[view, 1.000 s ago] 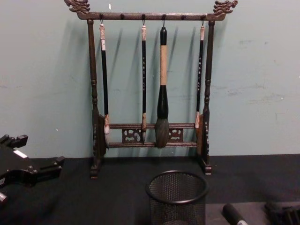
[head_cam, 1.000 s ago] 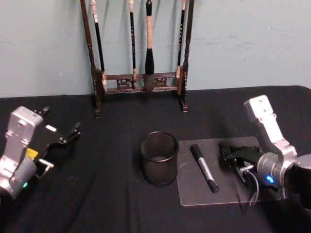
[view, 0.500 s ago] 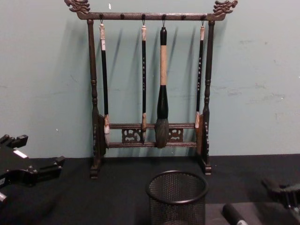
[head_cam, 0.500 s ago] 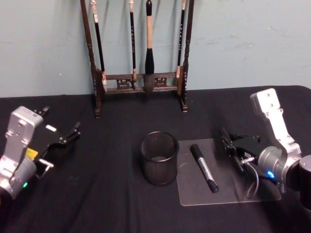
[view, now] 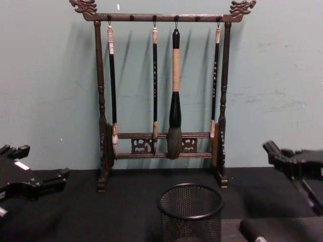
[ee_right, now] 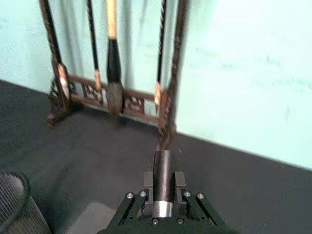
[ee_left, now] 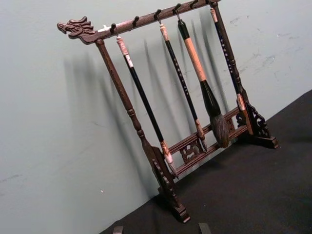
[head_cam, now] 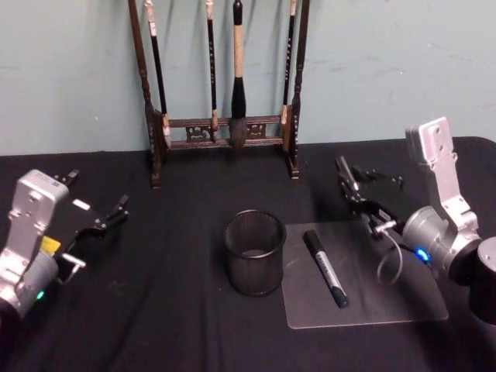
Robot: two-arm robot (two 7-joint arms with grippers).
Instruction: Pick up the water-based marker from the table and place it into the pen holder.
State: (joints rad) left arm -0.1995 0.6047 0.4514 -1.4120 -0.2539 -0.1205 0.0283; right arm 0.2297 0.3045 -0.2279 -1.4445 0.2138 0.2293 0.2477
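A black pen with a pale label lies flat on a grey mat [head_cam: 387, 298] right of the pen holder [head_cam: 254, 253]. The holder is a round black mesh cup, also seen in the chest view [view: 191, 214] and the right wrist view [ee_right: 13, 205]. My right gripper [head_cam: 346, 177] hangs above the table behind the mat's far edge, clear of the pen. Its fingers are shut on the black water-based marker, and its tip points toward the rack [view: 272, 150]. My left gripper [head_cam: 99, 189] stays open at the far left [view: 43, 162].
A tall dark wooden brush rack [head_cam: 225, 132] with several hanging brushes stands at the back against the green wall [view: 166, 80] [ee_left: 195, 117]. Black cloth covers the table [head_cam: 155, 325].
My right gripper has lifted off the mat and moved back and up toward the rack. The pen on the mat, holder and left arm have not moved.
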